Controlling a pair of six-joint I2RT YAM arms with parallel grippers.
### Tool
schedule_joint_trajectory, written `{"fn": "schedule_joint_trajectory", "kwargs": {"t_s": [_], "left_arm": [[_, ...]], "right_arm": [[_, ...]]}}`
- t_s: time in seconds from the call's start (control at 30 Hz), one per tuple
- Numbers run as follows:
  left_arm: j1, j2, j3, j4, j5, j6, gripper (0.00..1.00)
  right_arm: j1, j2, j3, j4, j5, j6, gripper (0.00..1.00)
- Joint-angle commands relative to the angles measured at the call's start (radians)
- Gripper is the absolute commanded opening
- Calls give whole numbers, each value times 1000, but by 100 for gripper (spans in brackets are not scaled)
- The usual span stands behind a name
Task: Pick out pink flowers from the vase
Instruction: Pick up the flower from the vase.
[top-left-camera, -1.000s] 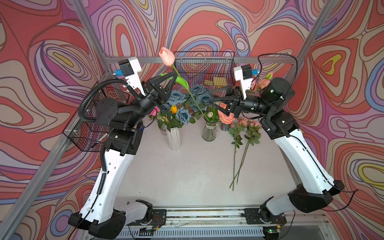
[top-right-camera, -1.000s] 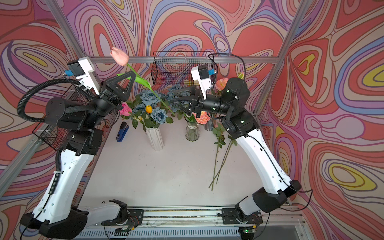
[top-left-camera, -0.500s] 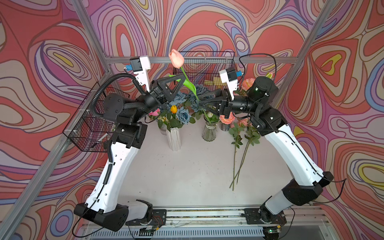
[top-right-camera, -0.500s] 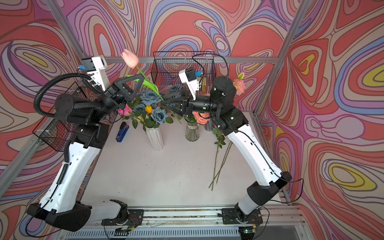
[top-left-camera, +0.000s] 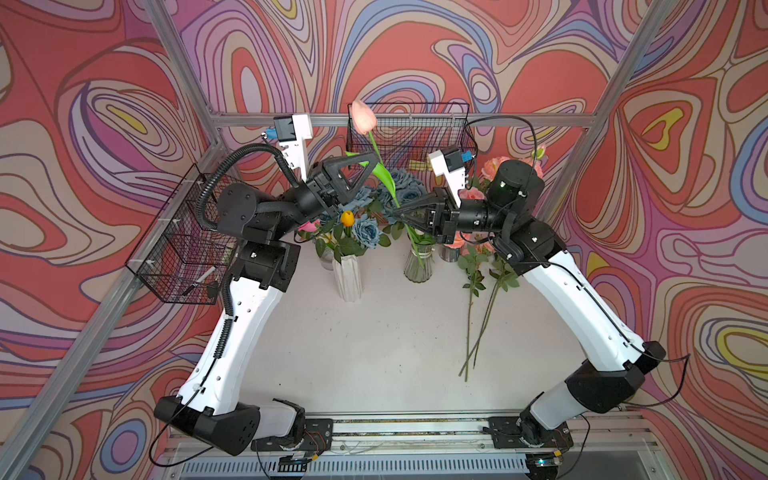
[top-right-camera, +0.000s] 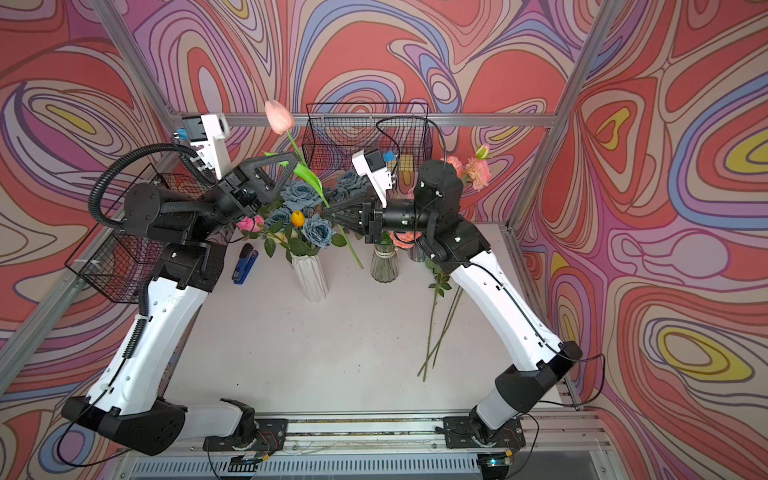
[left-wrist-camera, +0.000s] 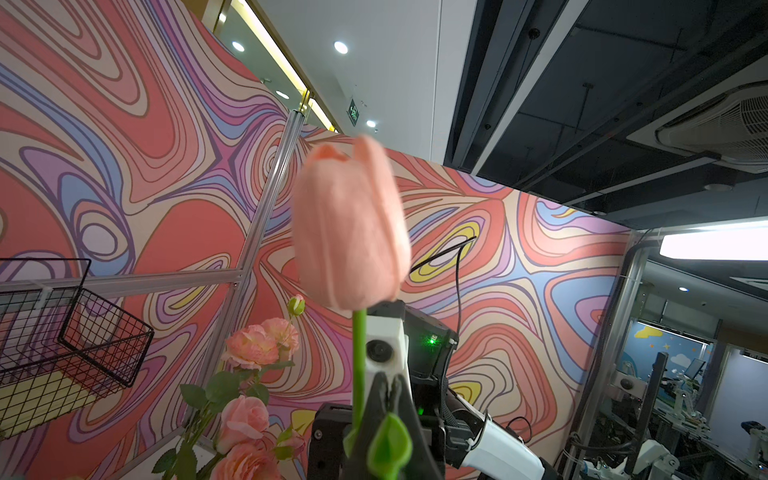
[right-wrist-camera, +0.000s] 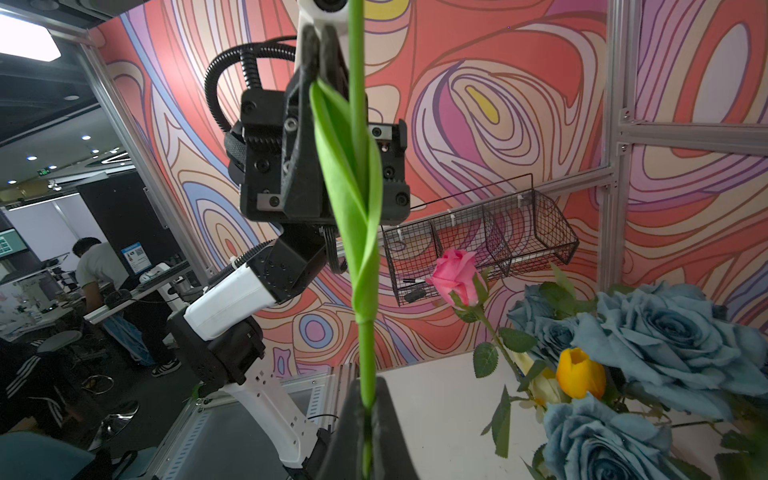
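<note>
Left hand (top-left-camera: 373, 155): pressed together on the tulip (top-left-camera: 363, 118) stem just under the head, high over the table's (top-left-camera: 374, 353) 12 o'clock.
Right hand (top-left-camera: 397, 213): pinching the same stem lower down, below the leaf.
Stem end: in a top view it overlaps the glass vase (top-left-camera: 419, 266); in a top view it hangs clear at that vase's 9 o'clock.
Left wrist view: the blurred pink head fills the middle, with peach blooms (left-wrist-camera: 253, 345) behind.
Right wrist view: only stem and leaf show, with the fingers (right-wrist-camera: 390, 424) closed on the stem; a pink rose (right-wrist-camera: 455, 274) stands beside blue roses (right-wrist-camera: 665, 332).
Cut flowers (top-left-camera: 478, 316): two lie flat on the table at 3 o'clock.
Stapler (top-right-camera: 244, 264): at 10 o'clock in a top view; in a top view the left arm covers it.
</note>
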Motion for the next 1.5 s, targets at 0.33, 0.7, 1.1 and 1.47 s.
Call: {"fn": "schedule_joint_trajectory", "kwargs": {"t_s": [0.33,0.7,1.1,1.47], "left_arm": [[-2,-96,-114,-21,6,37,89],[-2,-291,-316,-210,-121,220,100],[-83,-322,-460,-201,-186,210,100],[-190,-250,-641,8,-273,271,100]], "right_arm": [[11,-152,-81,-97,127,-37,0],[10,-382,-325,-201,384,-71,0],[9,-583,-442,-380,800,-59,0],[10,-610,-455,-522,1251,-59,0]]}}
